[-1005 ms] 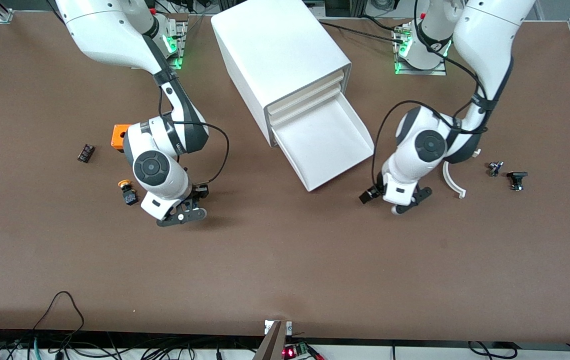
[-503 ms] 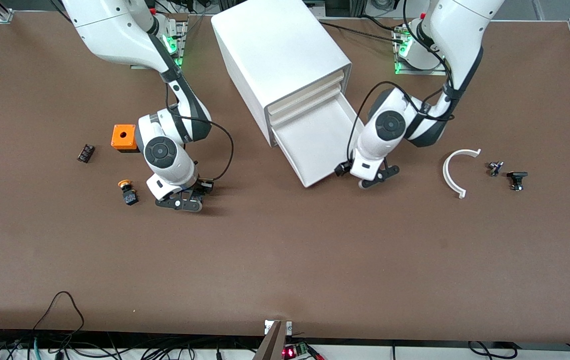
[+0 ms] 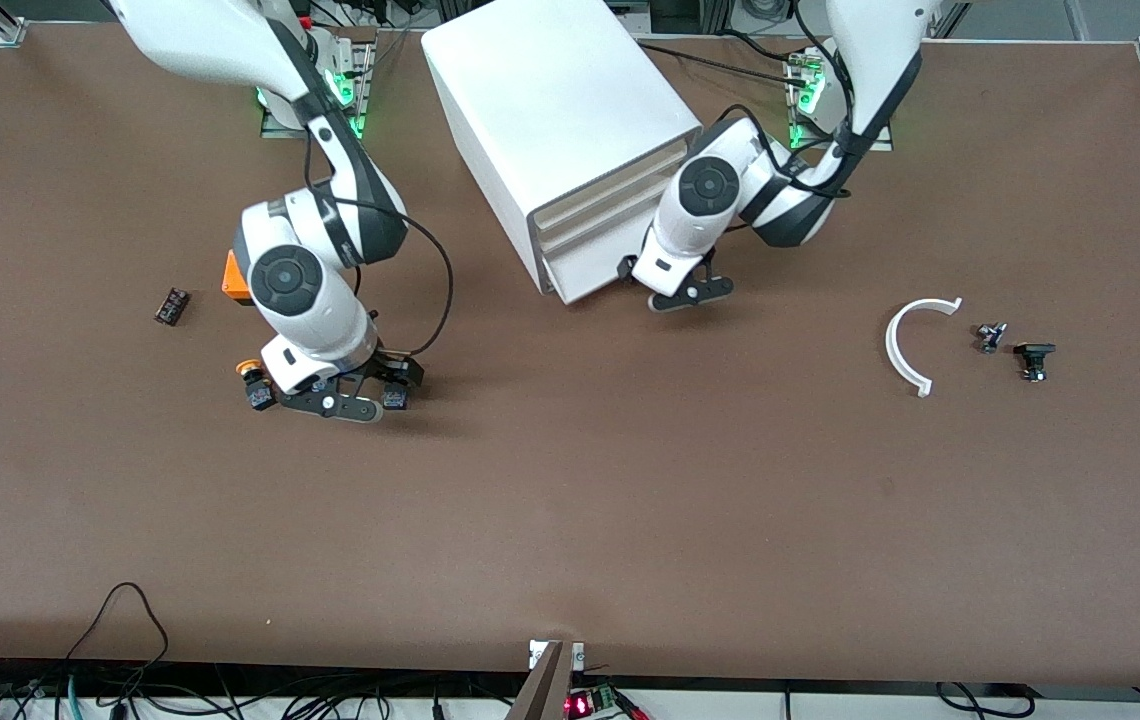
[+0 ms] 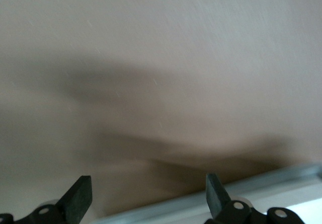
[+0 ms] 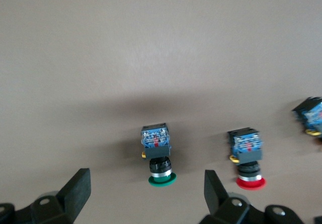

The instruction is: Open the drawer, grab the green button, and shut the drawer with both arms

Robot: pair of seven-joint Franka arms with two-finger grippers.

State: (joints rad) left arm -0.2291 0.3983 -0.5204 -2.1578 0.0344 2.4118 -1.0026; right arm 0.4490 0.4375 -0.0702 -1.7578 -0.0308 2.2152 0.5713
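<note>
The green button [image 5: 161,156] lay on the bench [image 3: 570,520] beneath the right pincer [image 3: 335,398], whose jaws stood wide, while the left pincer [image 3: 685,293], also wide, pressed at the drawer [image 3: 590,275], which looked nearly closed.

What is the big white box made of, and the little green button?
The cabinet looks like smooth white plastic, though painted metal is possible: its faces are even, slightly glossy and round-edged. The green button seems to have a shiny plastic cap on a silvery, metal-looking ring, above a black plastic body with a blue part on its end.
</note>
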